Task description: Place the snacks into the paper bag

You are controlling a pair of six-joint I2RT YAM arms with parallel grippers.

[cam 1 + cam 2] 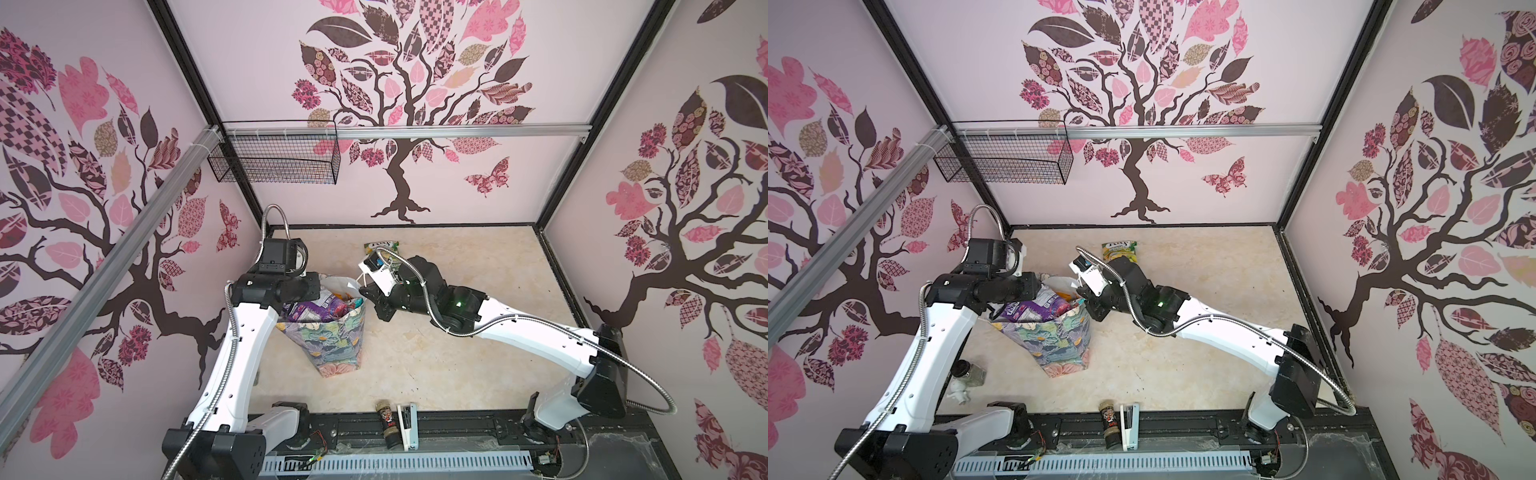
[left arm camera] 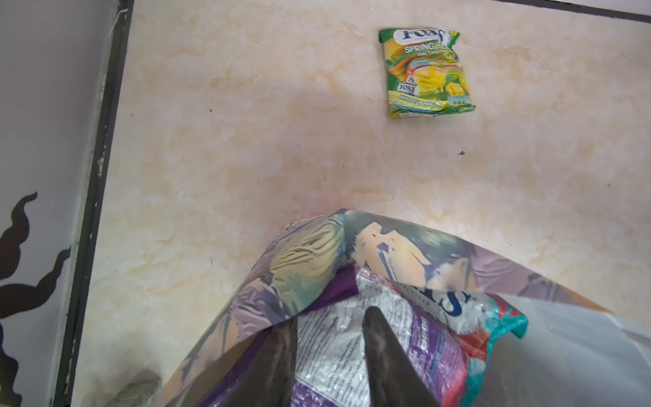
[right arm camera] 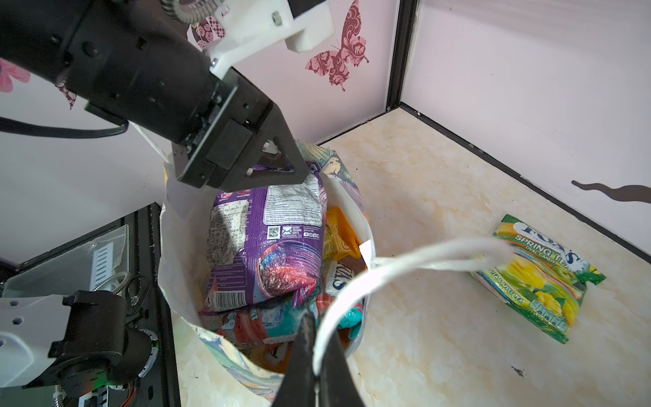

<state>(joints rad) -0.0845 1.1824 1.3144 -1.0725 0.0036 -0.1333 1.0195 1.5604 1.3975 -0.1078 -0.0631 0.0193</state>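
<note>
Step in hand: dropping a snack into the paper bag [image 1: 332,345], which stands near the tabletop's left edge. Left gripper [image 3: 301,172] is at the bag mouth, jaws narrow at the top edge of the purple packet [image 3: 267,239] — can't tell if it's pinched or released. Right gripper [image 3: 318,338] is clamped on the white cord handle [image 3: 405,260], apparently holding the mouth open. Bag looks nearly full: teal packet [image 3: 253,322] and orange packet [image 3: 343,229] lie under the purple. One green-yellow FOX'S packet [image 2: 428,74] lies flat near the far edge — next move likely means clearing the left gripper and reaching there, with the bag steadied.
</note>
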